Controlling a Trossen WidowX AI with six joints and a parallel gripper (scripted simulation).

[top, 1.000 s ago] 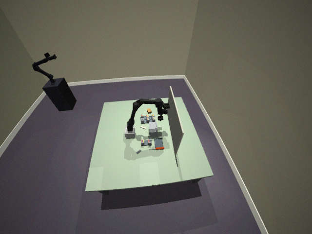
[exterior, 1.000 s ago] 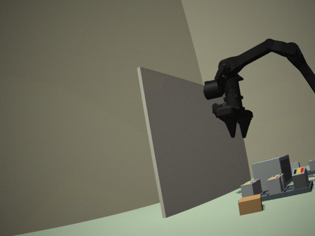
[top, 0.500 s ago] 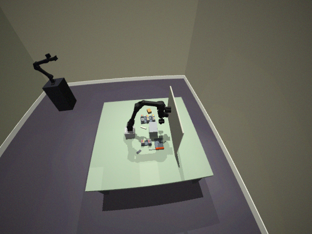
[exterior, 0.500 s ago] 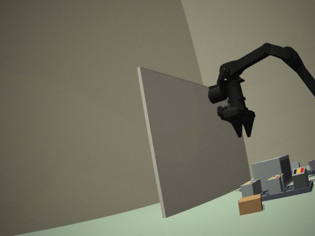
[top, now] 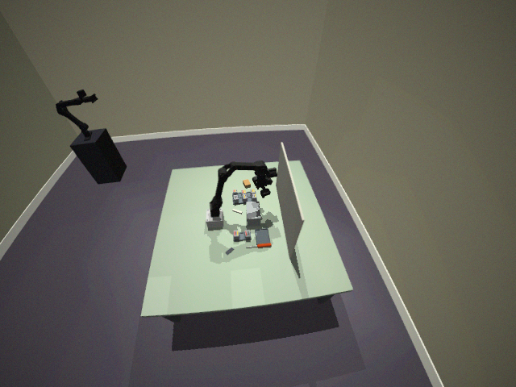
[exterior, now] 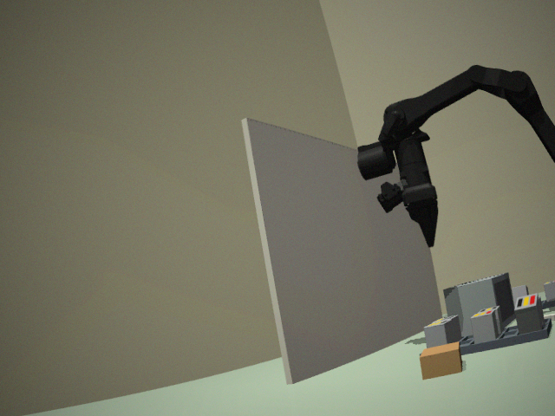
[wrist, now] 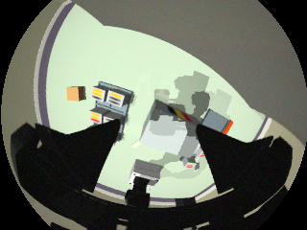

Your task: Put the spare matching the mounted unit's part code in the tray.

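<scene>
The table [top: 187, 287] carries one upright panel [top: 290, 204], one large grey mounted unit [top: 252, 210], one orange block [top: 247, 182], one dark tray [top: 262, 238], and five small striped spares: three [top: 243, 195] together, two [top: 242, 236] together.

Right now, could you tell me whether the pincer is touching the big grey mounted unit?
Apart. The exterior view shows the open pincer hanging well above the mounted unit, with bare panel showing between them.

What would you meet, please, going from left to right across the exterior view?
Upright grey panel → gripper hanging open above the table → orange block → large grey unit → small grey spare with black, yellow and red stripes.
</scene>
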